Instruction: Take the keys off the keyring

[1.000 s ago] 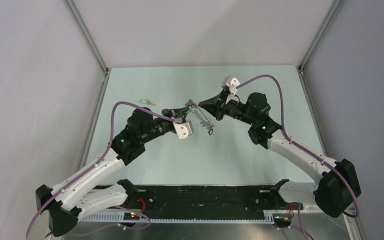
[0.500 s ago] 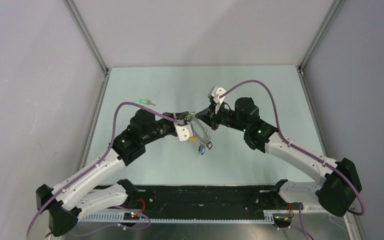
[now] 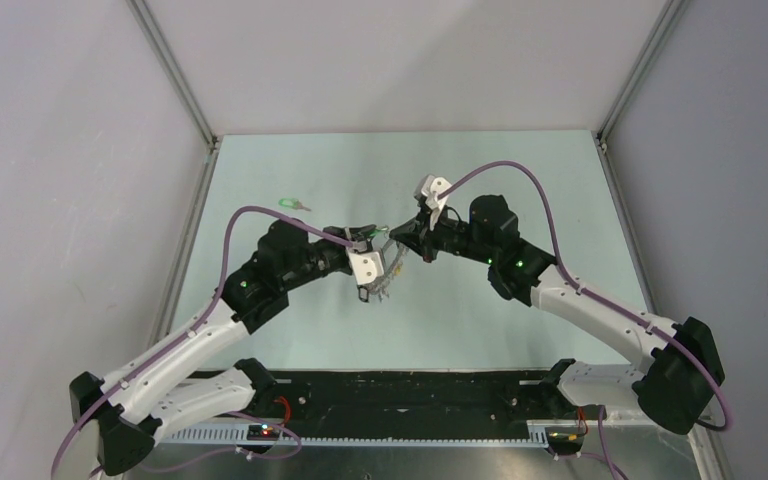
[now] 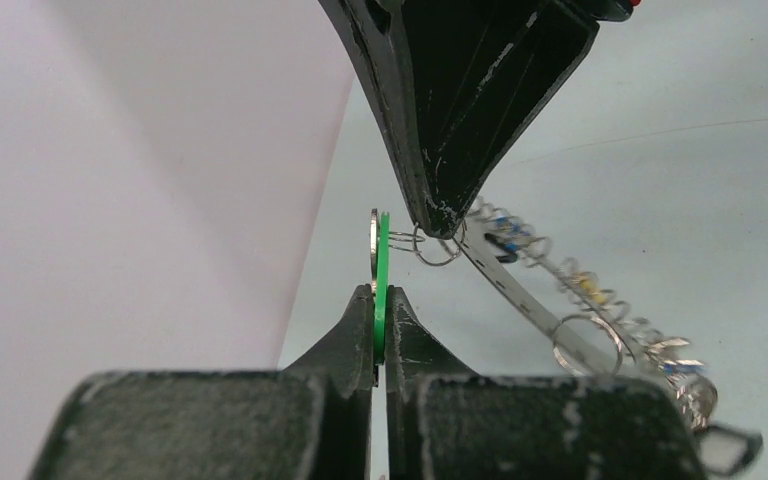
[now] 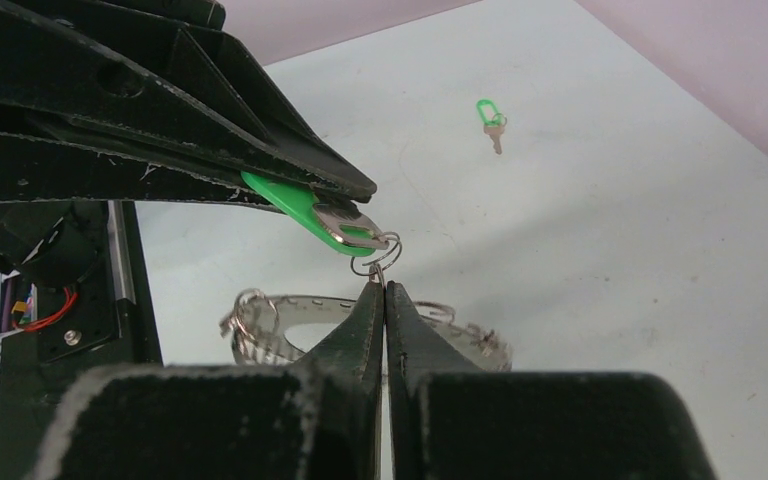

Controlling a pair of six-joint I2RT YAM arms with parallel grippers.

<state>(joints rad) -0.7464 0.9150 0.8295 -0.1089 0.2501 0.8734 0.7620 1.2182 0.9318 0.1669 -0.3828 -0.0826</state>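
My left gripper is shut on the green plastic head of a key; it shows in the top view too. My right gripper, tip to tip with it, is shut on the small split ring that links this green key to the keyring. The keyring, a flat silvery band fringed with small rings and keys, hangs below both grippers above the table. Yellow and blue key heads show along it. A second green-headed key lies loose on the table at the back left.
The pale green table has grey walls at the back and both sides. The loose green key also shows far off in the right wrist view. A black rail with both arm bases runs along the near edge.
My right gripper has moved a little toward the near edge. The keyring, earlier stretched out to the right, has swung down and left under the left gripper.
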